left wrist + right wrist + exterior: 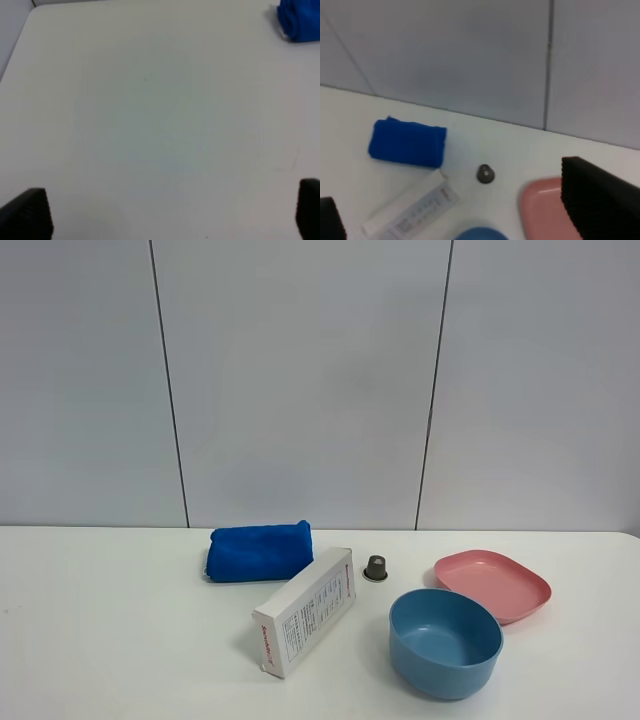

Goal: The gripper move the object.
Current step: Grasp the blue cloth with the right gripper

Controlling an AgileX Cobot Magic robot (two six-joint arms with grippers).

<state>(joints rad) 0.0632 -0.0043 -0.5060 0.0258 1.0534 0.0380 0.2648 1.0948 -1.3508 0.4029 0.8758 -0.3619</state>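
Observation:
A royal-blue folded towel [259,551] lies on the white table [110,630], left of centre near the back wall. It also shows in the right wrist view [407,142] and at a corner of the left wrist view [300,21]. Neither arm shows in the exterior high view. My left gripper [170,212] is open over bare table, far from the towel; only its two black fingertips [27,212] show. My right gripper [465,215] is open and empty, well away from the towel, with one black finger [600,197] in front of the pink plate.
A white box [305,611] lies in front of the towel. A small dark cap [376,567] stands to the box's right. A light-blue bowl [445,643] and a pink plate [493,584] stand on the right. The grey panelled wall is close behind.

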